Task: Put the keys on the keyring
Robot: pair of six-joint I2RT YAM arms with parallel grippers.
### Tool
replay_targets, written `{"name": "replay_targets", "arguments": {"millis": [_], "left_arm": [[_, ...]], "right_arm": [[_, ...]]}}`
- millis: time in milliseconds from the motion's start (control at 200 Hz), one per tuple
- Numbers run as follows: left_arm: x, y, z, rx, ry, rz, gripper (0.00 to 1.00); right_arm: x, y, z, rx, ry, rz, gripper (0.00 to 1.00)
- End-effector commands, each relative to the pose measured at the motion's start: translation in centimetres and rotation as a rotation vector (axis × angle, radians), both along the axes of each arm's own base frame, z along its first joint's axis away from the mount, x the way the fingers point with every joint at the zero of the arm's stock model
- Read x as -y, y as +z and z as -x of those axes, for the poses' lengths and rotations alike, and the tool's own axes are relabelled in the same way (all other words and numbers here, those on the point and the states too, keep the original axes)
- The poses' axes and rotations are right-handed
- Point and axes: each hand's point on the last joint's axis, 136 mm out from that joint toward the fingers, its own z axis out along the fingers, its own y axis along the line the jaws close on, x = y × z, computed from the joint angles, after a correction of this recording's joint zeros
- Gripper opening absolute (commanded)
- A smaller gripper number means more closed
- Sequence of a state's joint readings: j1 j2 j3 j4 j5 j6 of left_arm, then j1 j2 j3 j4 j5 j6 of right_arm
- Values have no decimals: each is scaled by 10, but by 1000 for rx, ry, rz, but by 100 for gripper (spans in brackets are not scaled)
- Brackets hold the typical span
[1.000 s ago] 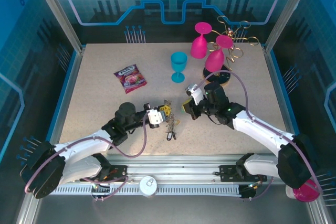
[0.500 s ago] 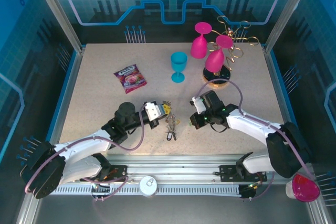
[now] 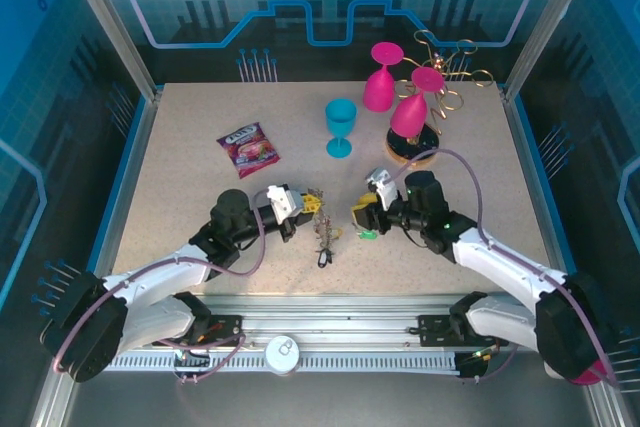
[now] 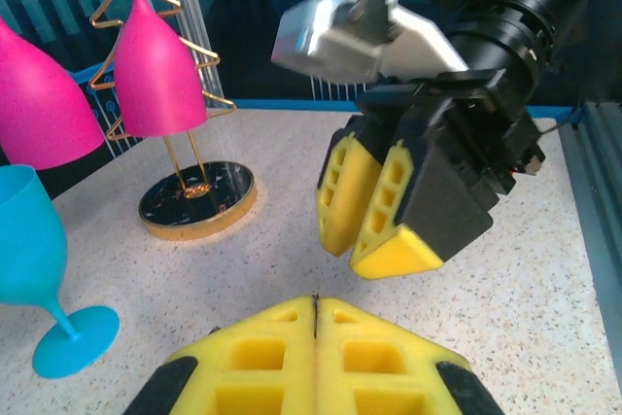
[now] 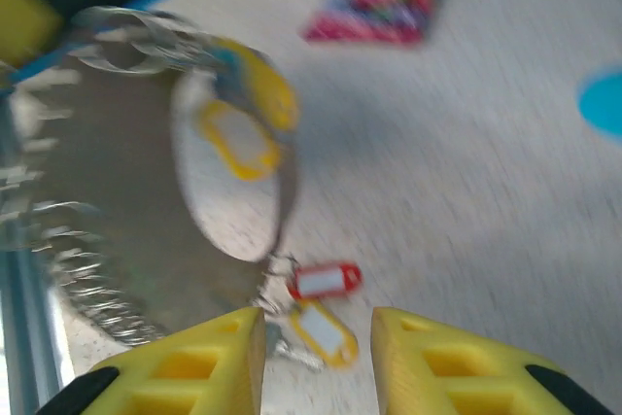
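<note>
My left gripper (image 3: 303, 204) is shut near the table's middle, and its left wrist view shows a thin dark sliver pinched between the closed pads (image 4: 315, 313). The keyring (image 5: 289, 191), a shiny silver loop, hangs blurred from it. A bunch of keys (image 3: 324, 237) trails below toward the front. My right gripper (image 3: 358, 215) faces it from the right, open (image 5: 316, 337). A red-tagged key (image 5: 326, 280) and a yellow-tagged key (image 5: 324, 331) lie between its fingers, untouched. Another yellow tag (image 5: 238, 138) sits higher on the loop. A green key (image 3: 368, 234) lies just below the right gripper.
A shiny snack packet (image 3: 249, 149) lies at the left. A teal goblet (image 3: 340, 127) stands behind the grippers. Two pink goblets (image 3: 381, 77) hang upside down on the gold wire rack (image 3: 447, 75), whose round base (image 3: 415, 150) sits just behind my right arm.
My right gripper dipped toward the front, then came back left and up to the keys. My left gripper stayed almost in place, with the key bunch still below it.
</note>
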State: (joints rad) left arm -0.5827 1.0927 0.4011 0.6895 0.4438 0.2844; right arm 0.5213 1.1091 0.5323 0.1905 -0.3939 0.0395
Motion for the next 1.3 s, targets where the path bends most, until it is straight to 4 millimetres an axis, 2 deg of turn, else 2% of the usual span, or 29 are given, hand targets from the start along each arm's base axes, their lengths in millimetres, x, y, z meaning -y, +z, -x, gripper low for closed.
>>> {"name": "replay_targets", "arguments": {"millis": [0,95,250,385,821,966,1126,1266,1296], "left_arm": [[5,20,16,48,-110,64,0],[7,22,21,61,-146,65,0],[9,22,25,65,-179,61,0],[9,22,26,65,-186,62,0],[11,22,28,67,-206,61,0],[11,22,29,67,-210,60,0],[11,22,29,68,-208,63,0],[8,21,21,59,-154,56,0],[6,19,20,56,-140,41,8]], "right_arm": [[-26,50,22,368,276,-137,33],[-36,55,33,414,381,-157,32],[-44,63,38,468,435,-194,29],[-50,61,47,479,490,-202,29],[-62,62,39,469,477,-200,26],[-66,64,38,465,487,-219,18],[-68,66,39,457,497,-242,0],[-67,68,38,422,484,-230,0],[-67,67,37,407,480,-215,0]]}}
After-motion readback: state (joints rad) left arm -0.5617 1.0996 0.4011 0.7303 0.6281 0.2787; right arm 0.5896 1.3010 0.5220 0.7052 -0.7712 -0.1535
